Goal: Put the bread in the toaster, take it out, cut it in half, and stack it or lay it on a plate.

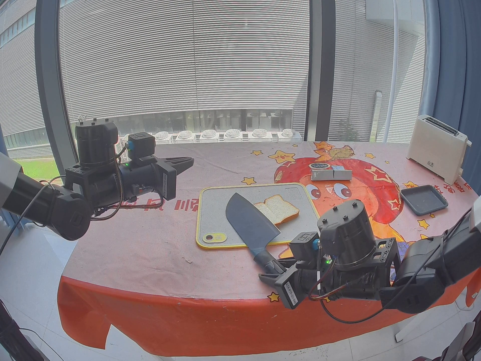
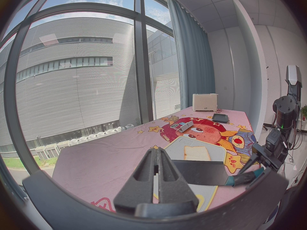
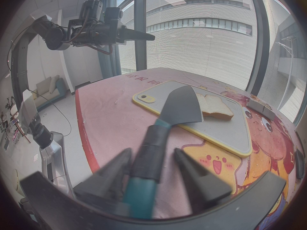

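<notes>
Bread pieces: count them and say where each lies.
2, both on the cutting board, side by side: the smaller piece next to the knife blade, the larger piece to its right. The blade may hide part.

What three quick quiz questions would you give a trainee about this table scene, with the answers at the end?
1. True or false: the left claw holds the knife.
2. The bread lies on: A the plate, B the cutting board, C the toaster.
3. Fill in: the right claw has its fingers ___ on either side of the knife handle.
Key: 1 false, the left claw is shut on nothing, raised above the table; 2 B; 3 open.
</notes>
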Controlling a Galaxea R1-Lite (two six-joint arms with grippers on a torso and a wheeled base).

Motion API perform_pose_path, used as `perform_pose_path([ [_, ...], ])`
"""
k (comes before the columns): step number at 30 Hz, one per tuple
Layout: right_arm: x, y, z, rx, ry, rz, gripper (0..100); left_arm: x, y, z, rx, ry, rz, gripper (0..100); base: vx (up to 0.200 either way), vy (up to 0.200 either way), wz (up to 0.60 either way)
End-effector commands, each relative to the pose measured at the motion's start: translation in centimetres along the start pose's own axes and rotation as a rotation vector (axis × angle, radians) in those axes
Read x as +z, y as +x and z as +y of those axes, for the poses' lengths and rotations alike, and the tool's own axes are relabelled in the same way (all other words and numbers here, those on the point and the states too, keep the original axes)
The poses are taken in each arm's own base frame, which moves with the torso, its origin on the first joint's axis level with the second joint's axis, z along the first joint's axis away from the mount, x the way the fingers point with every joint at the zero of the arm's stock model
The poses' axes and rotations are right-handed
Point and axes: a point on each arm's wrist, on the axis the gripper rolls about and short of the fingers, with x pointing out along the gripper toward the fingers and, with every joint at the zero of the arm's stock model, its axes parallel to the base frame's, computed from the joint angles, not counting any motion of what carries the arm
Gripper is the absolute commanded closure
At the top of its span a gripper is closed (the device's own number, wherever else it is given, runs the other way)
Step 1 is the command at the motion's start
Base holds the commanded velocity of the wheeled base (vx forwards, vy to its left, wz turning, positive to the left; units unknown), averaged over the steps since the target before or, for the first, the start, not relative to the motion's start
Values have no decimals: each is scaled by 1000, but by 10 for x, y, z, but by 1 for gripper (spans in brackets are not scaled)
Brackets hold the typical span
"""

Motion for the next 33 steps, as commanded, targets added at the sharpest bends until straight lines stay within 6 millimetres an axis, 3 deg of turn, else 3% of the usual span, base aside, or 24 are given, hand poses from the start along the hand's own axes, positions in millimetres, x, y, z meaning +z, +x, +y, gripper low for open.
perform_pose_path([
  [1, 0, -1, 0, 1, 1, 3, 100, 3, -2, 0, 2, 4, -10, 100, 0, 0, 0],
  [6, 1, -2, -3, -5, 7, -6, 100, 1, -3, -1, 1, -3, -3, 100, 0, 0, 0],
  [11, 20, -20, -3, 7, 47, -124, 100, -9, -12, -6, -4, -29, 37, 100, 0, 0, 0],
  [15, 31, -27, -3, 26, 115, -187, 100, -1, -25, -10, -1, -82, 14, 100, 0, 0, 0],
  [20, 43, -33, -11, 13, 170, -238, 100, 20, -49, -21, -14, -454, -51, 100, 0, 0, 0],
  [24, 48, -40, -23, -17, 181, -265, 100, 11, -49, -20, -15, -637, -22, 100, 0, 0, 0],
  [25, 49, -43, -24, -19, 183, -273, 100, 7, -50, -22, -22, -651, -7, 0, 0, 0, 0],
  [33, 51, -48, -25, -18, 186, -290, 100, -16, -45, -43, -223, -757, 111, 0, 0, 0, 0],
])
